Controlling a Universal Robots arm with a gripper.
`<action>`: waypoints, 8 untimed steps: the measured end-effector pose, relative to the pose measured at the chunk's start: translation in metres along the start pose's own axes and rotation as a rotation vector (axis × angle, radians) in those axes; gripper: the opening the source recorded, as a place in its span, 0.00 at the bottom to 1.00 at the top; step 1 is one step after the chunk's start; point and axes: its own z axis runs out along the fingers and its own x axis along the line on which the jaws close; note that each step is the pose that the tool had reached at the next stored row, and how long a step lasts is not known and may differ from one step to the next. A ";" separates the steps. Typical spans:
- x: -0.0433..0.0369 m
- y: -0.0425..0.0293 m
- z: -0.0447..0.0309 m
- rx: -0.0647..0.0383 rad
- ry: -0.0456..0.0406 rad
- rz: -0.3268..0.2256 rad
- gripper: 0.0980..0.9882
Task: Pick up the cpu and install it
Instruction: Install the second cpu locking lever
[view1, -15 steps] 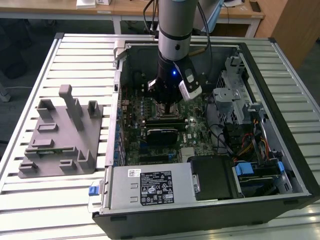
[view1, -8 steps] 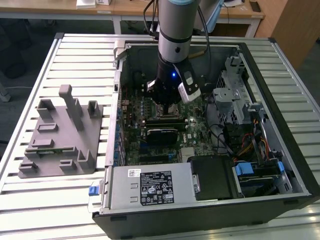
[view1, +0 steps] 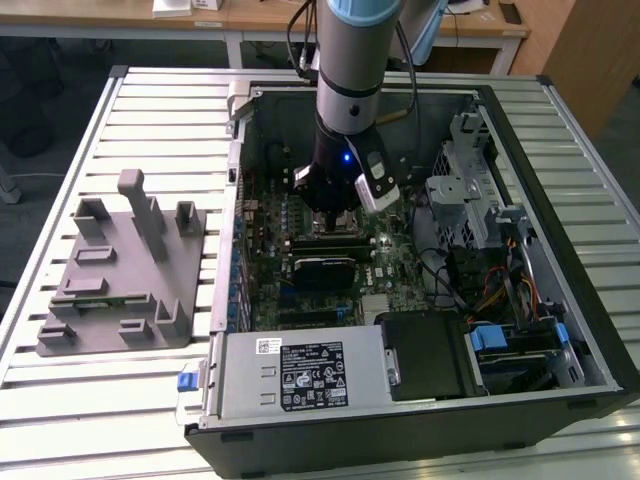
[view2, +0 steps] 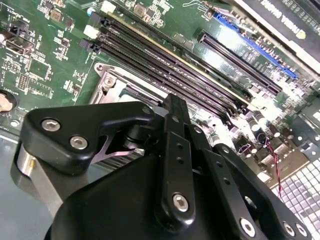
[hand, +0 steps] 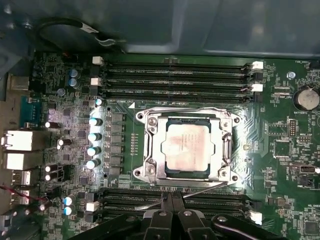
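While the task's placing step looks done, the seating is the part in hand, as I judge it. Starting at the exterior view's left, a grey plastic tray of upright blocks sits on the slatted metal table, close beside the open computer case. Over the middle of the case, the gripper hangs low above the green motherboard. Further right stand a pale metal drive cage and bundled cables.

In the first wrist view, shiny round capacitors line one side of the steel socket frame. The cpu, a flat square with a dull silver top, lies inside that frame, level as far as I can tell. Beside it, a thin wire lever looks unlatched. The gripper's 2 black fingers are pressed together, narrow, holding nothing, near the frame's edge. Long dark memory slots run along both flanks.

Any further move calls for light, straight motion, since the chip and its lever are delicate.
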 end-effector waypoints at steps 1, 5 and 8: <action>0.0003 -0.0010 0.0007 -0.003 -0.0001 0.000 0.02; 0.0028 -0.0064 0.0023 -0.019 -0.0005 -0.001 0.02; 0.0057 -0.0103 0.0029 -0.033 -0.0009 -0.001 0.02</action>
